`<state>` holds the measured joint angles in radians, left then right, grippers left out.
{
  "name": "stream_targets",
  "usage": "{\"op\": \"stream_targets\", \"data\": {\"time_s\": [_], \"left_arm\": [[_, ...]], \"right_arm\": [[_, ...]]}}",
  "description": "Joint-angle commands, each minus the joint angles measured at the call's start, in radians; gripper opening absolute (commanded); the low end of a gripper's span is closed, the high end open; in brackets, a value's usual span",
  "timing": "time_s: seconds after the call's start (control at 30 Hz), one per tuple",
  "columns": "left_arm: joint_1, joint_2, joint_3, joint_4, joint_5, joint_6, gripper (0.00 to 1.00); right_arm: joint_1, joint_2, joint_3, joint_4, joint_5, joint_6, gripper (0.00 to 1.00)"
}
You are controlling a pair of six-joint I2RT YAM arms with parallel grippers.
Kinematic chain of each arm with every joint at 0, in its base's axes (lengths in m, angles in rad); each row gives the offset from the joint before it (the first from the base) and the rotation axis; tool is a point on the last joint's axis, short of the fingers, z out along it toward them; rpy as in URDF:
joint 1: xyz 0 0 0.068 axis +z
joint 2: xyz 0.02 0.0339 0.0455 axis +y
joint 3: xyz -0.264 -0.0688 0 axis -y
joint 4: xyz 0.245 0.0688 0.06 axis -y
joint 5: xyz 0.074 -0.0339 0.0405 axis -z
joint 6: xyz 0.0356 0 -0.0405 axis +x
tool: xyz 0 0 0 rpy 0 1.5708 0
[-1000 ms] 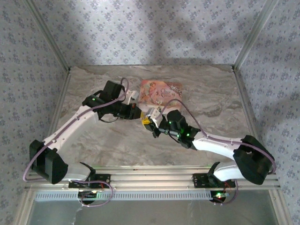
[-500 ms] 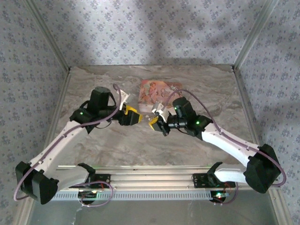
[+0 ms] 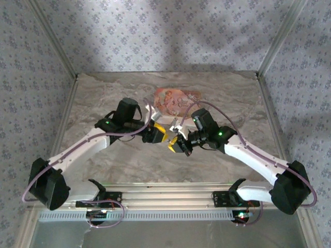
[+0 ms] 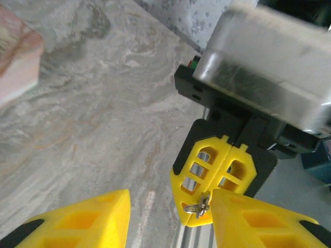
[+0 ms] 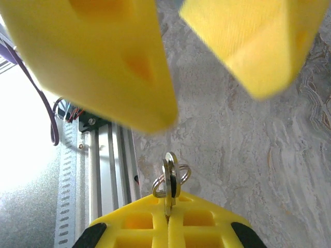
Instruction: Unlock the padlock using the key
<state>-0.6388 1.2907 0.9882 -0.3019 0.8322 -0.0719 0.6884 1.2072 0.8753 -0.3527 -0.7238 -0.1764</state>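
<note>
- Top view: yellow-fingered left gripper (image 3: 159, 133) and yellow-fingered right gripper (image 3: 174, 145) tip to tip, just in front of the pink floral-printed box (image 3: 176, 99); padlock not in sight.
- Left wrist view: own fingers spread; small silver key (image 4: 199, 207) on a wire ring, pinched between the right gripper's pressed-together tips.
- Right wrist view: key upright, blade clamped, ring free. Probably a handover: best to close squarely on the exposed end before releasing.

Grey-veined marble tabletop (image 3: 232, 93) inside floral-papered walls (image 3: 170, 36), aluminium posts (image 3: 280, 39) at the corners.
</note>
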Motion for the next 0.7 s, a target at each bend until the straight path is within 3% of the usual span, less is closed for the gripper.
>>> {"op": "stream_targets", "data": {"time_s": [0.0,0.1,0.2,0.37,0.5,0.67], "left_arm": [[-0.039,0.013,0.049,0.002,-0.002,-0.004,0.47],[-0.05,0.028,0.049,0.005,-0.007,-0.018,0.47],[-0.056,0.034,0.05,0.006,-0.002,-0.021,0.41],[-0.057,0.042,0.06,-0.013,-0.006,-0.017,0.16],[-0.057,0.041,0.061,-0.02,-0.01,-0.024,0.04],[-0.045,0.037,0.034,0.015,-0.061,-0.094,0.0]], "right_arm": [[-0.005,-0.033,0.032,-0.023,-0.027,-0.003,0.0],[-0.005,-0.047,0.024,-0.025,-0.01,-0.003,0.0],[-0.006,-0.062,0.012,-0.023,-0.007,0.004,0.0],[-0.003,-0.077,-0.008,-0.009,-0.006,0.018,0.0],[-0.004,-0.081,-0.019,0.009,0.008,0.039,0.0],[-0.025,-0.143,-0.103,0.154,0.091,0.129,0.37]]}}
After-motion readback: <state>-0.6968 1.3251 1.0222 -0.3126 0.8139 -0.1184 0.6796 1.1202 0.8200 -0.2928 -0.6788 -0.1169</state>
